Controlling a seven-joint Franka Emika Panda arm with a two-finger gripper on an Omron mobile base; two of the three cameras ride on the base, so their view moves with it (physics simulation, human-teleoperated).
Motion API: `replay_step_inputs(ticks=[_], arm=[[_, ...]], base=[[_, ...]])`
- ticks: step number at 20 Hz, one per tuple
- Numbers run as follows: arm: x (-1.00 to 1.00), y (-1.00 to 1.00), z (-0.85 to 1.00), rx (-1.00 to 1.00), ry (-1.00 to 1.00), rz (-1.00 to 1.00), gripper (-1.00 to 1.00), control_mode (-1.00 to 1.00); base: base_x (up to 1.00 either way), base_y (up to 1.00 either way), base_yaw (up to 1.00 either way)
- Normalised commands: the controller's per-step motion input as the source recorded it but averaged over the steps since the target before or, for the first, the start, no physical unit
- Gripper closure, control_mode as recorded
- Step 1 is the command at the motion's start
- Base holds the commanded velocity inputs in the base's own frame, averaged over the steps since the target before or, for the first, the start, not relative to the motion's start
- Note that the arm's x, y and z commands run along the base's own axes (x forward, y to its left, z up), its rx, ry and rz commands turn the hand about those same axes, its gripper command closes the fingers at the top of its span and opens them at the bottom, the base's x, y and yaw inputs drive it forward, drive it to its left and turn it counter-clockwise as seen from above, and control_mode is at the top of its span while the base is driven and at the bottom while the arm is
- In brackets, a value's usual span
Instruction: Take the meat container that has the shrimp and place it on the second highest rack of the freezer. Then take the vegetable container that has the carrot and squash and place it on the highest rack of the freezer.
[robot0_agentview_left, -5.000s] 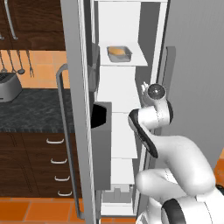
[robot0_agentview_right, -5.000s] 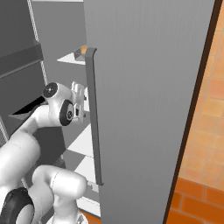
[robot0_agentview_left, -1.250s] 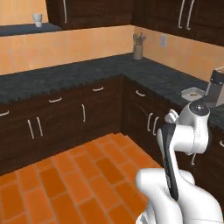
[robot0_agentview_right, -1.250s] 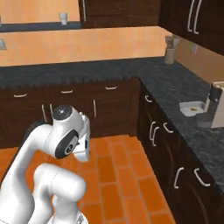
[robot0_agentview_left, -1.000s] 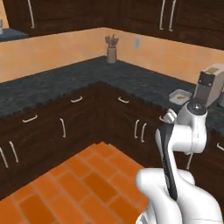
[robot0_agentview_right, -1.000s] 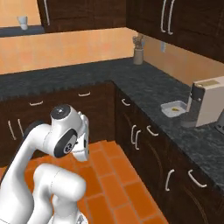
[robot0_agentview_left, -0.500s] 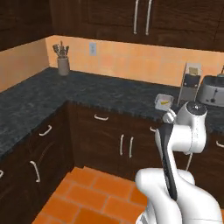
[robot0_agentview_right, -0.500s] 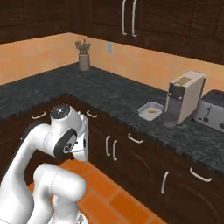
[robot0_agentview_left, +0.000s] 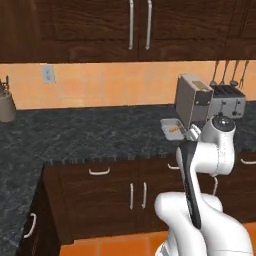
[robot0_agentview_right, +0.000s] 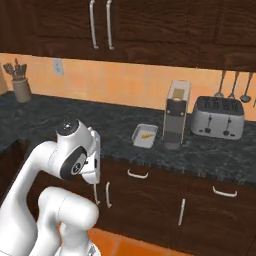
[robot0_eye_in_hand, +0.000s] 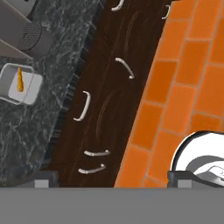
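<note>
While the gripper (robot0_eye_in_hand: 111, 179) gapes, a container (robot0_agentview_right: 144, 135) sits on the counter (robot0_agentview_right: 115, 125).

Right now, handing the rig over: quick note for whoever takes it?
Fingers open, holding nothing.
Vegetable container with an orange carrot piece sits on the dark counter, just left of the coffee machine; squash too small to tell.
The shrimp container is already racked.
Left: grasp this container, carry it to the freezer, set it on the highest rack.

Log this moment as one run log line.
gripper: open, empty | small grey container with orange carrot: on dark counter, beside grey coffee machine
</note>
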Motion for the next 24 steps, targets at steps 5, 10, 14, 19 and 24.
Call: replay_step_inputs(ticks=[5, 10, 14, 19, 24], arm=[[0.00, 0.00, 0.00, 0.00, 0.00, 0.00, -1.00, 1.00], [0.00, 0.00, 0.00, 0.00, 0.00, 0.00, -1.00, 1.00], [0.13, 0.00, -0.39, 0.00, 0.05, 0.00, -1.00, -1.00], [0.40, -0.01, -0.68, 0.02, 0.24, 0.05, -1.00, -1.00], [0.90, 0.03, -0.06, 0.04, 0.11, 0.00, -1.00, -1.00]], base=[[0.96, 0.12, -0.50], [0.63, 0.03, -0.05], [0.11, 0.05, -0.02], [0.00, 0.00, 0.00], [0.00, 0.00, 0.00]])
